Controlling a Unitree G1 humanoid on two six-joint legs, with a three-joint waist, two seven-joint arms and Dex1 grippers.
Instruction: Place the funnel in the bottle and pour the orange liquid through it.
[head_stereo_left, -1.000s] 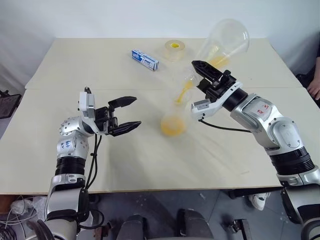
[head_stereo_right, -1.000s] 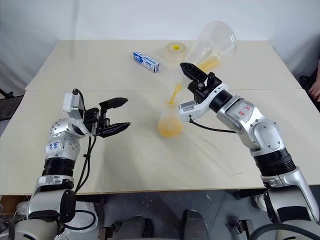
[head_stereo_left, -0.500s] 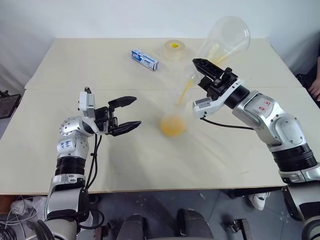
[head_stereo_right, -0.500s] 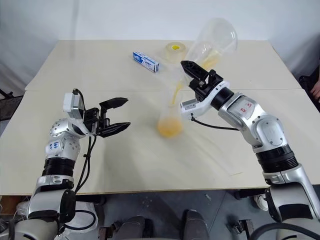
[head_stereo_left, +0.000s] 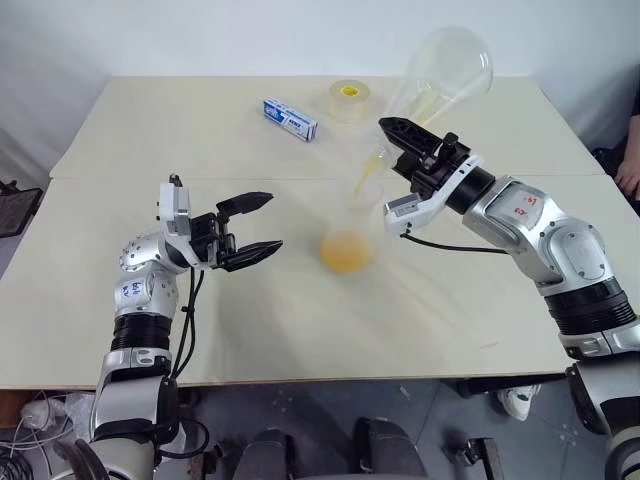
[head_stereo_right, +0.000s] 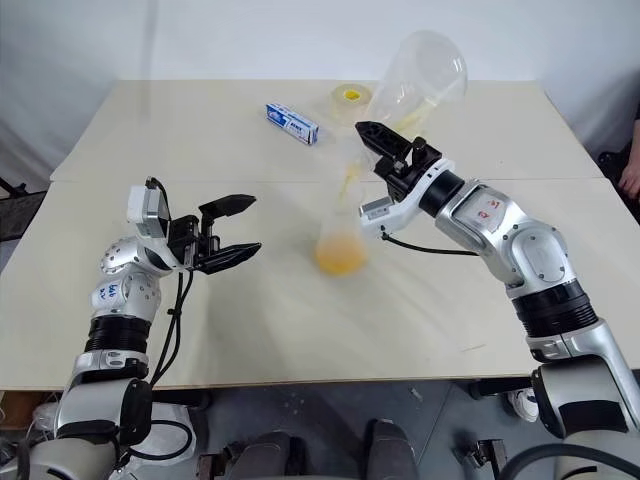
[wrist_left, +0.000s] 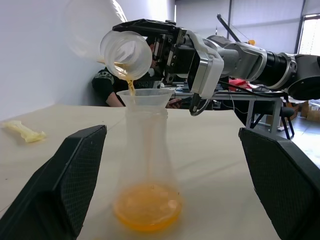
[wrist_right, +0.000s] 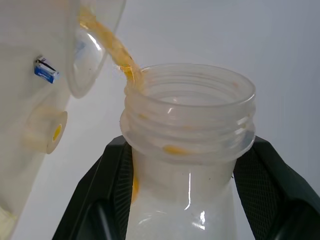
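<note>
Our left gripper (head_stereo_left: 252, 229) hovers spread beside the bottle (head_stereo_left: 347, 238), which stands mid-table with the funnel (wrist_left: 143, 97) in its mouth. Our right gripper (head_stereo_left: 403, 136) pinches the tilted flask (head_stereo_left: 438, 83); orange liquid (wrist_left: 146, 212) streams into the funnel.

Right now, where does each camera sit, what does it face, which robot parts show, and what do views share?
Eye views: on the head, looking down at the beige table; both arms show.
Left wrist view: between the fingers of the open left gripper, facing the translucent bottle topped by the clear funnel.
Right wrist view: along the right gripper, shut on the clear cone-shaped flask's neck.
Shared by wrist views: orange liquid.
</note>
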